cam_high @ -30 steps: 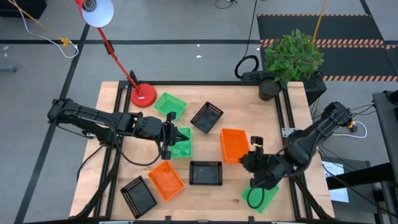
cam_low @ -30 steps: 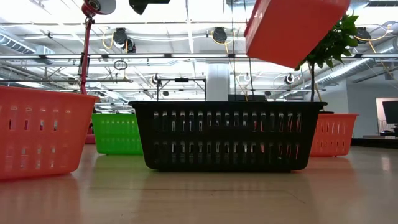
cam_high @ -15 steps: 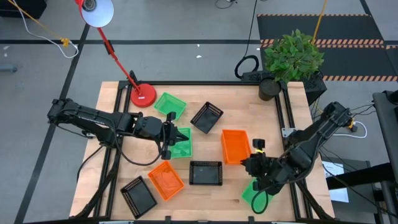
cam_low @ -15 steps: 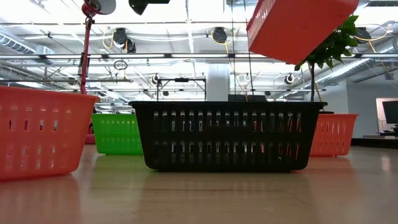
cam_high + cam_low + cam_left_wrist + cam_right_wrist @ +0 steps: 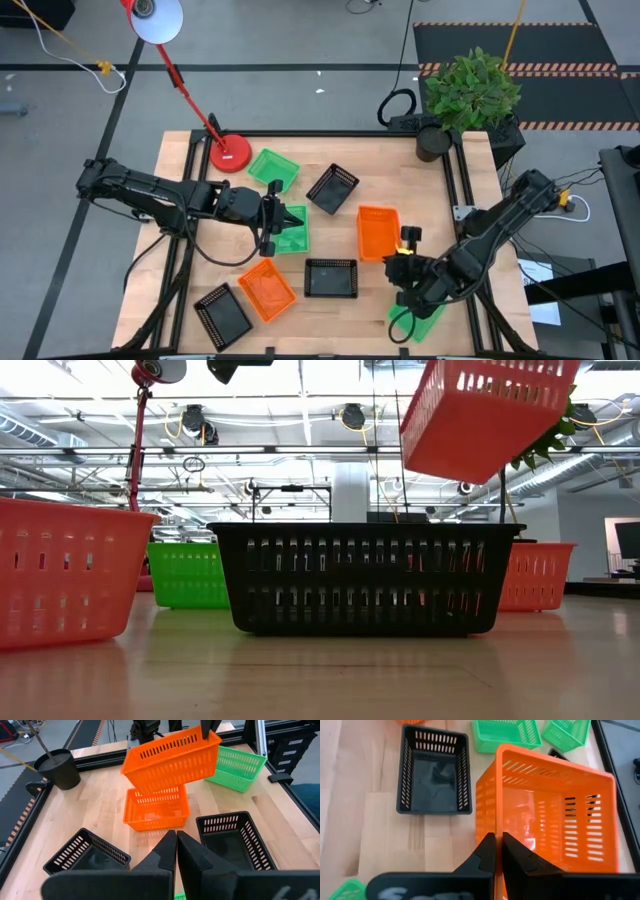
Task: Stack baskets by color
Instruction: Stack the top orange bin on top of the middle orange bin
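Rim of a lifted orange basket (image 5: 555, 815) was pinched between the closed fingers of the right gripper (image 5: 495, 851), and the basket was held tilted in the air above the table (image 5: 200, 170), just over a second orange basket (image 5: 156, 810) resting near the table's right side. A green basket (image 5: 420, 322) lay near the front right corner, partly under the right arm. A black basket (image 5: 330, 277) stood just beside the carried one, toward the table's middle.

The left gripper (image 5: 272, 222) was seen shut and empty, hovering over a green basket (image 5: 292, 232) left of centre. Farther out lay another green basket (image 5: 273, 168) near the lamp base (image 5: 231, 154), a tilted black basket (image 5: 333, 189), a third orange basket (image 5: 267, 290) and a black one (image 5: 222, 314) at the front left.

Risk was judged mainly in the tilt: if the carried basket were lowered askew, a corner could be caught on the lower rim and the lower basket pushed away rather than nested. A grip by one thin rim could also be lost through swinging, and the black basket beside could be struck.
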You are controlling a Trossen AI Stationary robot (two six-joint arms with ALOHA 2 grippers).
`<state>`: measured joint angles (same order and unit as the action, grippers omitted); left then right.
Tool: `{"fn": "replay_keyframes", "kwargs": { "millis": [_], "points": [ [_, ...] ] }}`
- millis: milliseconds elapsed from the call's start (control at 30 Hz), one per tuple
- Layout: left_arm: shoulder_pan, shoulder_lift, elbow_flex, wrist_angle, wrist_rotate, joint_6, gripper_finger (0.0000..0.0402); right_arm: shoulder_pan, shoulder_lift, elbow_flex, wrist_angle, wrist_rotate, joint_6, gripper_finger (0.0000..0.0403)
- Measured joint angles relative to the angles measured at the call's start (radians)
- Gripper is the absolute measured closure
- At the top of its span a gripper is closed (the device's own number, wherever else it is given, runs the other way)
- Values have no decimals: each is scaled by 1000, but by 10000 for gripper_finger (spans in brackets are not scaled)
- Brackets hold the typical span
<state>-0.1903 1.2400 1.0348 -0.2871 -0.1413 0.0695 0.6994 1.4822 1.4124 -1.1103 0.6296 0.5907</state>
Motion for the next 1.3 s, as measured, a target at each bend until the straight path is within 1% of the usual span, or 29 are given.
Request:
{"fn": "replay_keyframes", "kwargs": {
  "millis": [267,567,767,967,1100,1300],
  "points": [
    [0,0,0,0,0,-1,385,0,24,-4,-12,-2,29,399],
    [0,0,0,0,0,-3,385,-3,25,-120,14,2,77,399],
    [0,0,0,0,0,-3,385,-31,26,-191,76,2,45,399],
    [0,0,0,1,0,-8,385,-69,25,-249,157,-5,-20,399],
    [0,0,0,1,0,-8,385,-86,25,-277,217,-53,-60,399],
    [0,0,0,0,0,-8,385,-91,25,-316,233,-56,-61,399]
  ]
}}
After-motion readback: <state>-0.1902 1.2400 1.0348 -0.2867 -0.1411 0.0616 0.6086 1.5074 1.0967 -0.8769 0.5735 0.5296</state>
